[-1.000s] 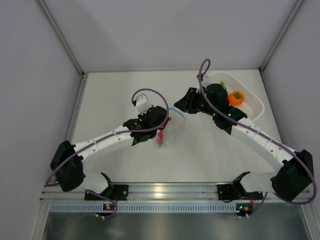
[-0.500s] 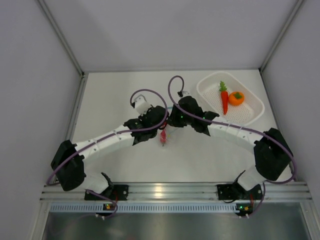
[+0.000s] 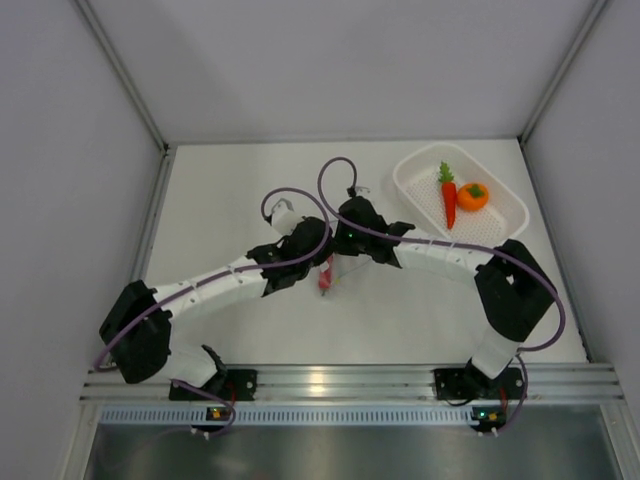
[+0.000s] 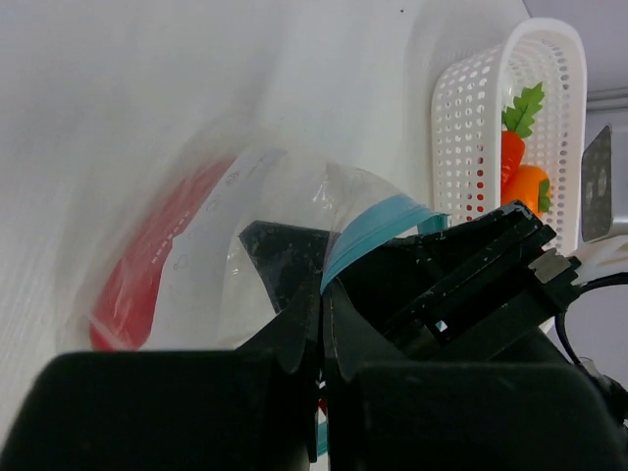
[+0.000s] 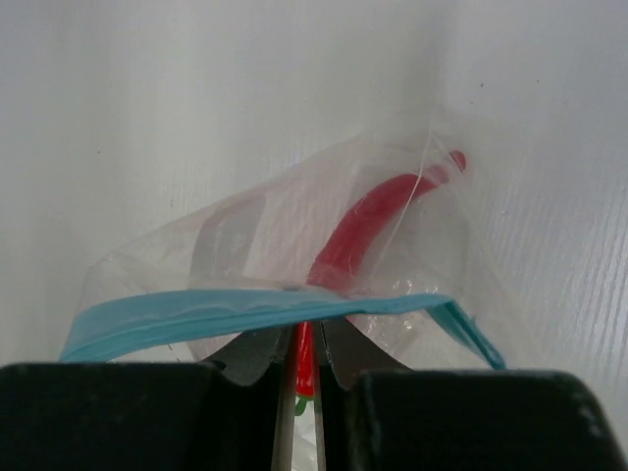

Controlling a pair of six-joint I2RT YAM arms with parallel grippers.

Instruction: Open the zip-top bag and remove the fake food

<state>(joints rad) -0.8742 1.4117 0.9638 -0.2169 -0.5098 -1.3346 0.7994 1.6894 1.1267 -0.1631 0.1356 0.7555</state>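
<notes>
Pinching the clear crinkly zip-top bag by its blue strip with my left pincer, I bring my right pincer, shut and empty, to the red toy chili pepper; next, open the pincer to grasp it.

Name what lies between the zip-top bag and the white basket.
In the top view, the right arm crosses that stretch above the table, between the zip-top bag and the white basket; nothing else lies there.

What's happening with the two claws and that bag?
Left claw shut on zip-top bag rim. Right claw shut, empty, at bag mouth. Carrot, orange in basket. Nothing blocking.
</notes>
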